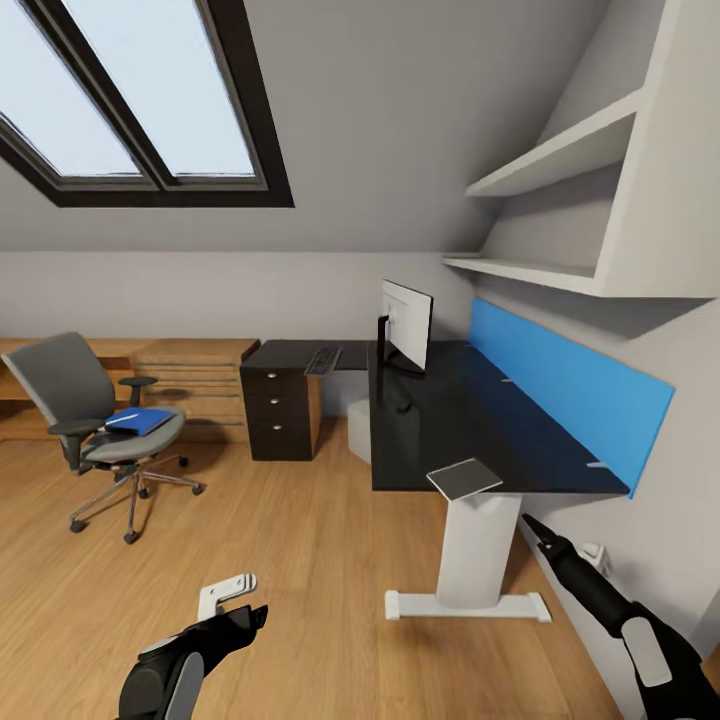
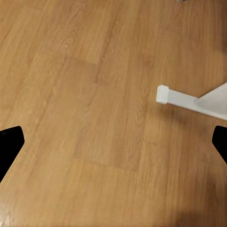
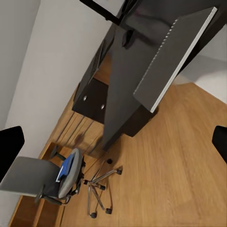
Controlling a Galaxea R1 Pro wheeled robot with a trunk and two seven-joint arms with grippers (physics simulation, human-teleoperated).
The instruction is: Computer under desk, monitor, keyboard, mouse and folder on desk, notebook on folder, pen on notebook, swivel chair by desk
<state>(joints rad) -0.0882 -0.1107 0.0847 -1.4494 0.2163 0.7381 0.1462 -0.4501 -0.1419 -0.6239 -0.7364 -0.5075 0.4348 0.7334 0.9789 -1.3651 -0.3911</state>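
Folder (image 1: 141,420), flat bright blue, lies on the grey swivel chair (image 1: 95,415); probably light and stiff, best pinched at an overhanging edge. Both grippers' fingers stand apart, empty.

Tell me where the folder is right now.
The folder lies on the seat of the swivel chair at the head view's left, away from the desk; a pen rests on it.

My left gripper (image 1: 235,600) hangs low in front of me, jaws spread wide and empty. My right gripper (image 1: 535,528) reaches forward, jaws likewise apart, holding nothing.
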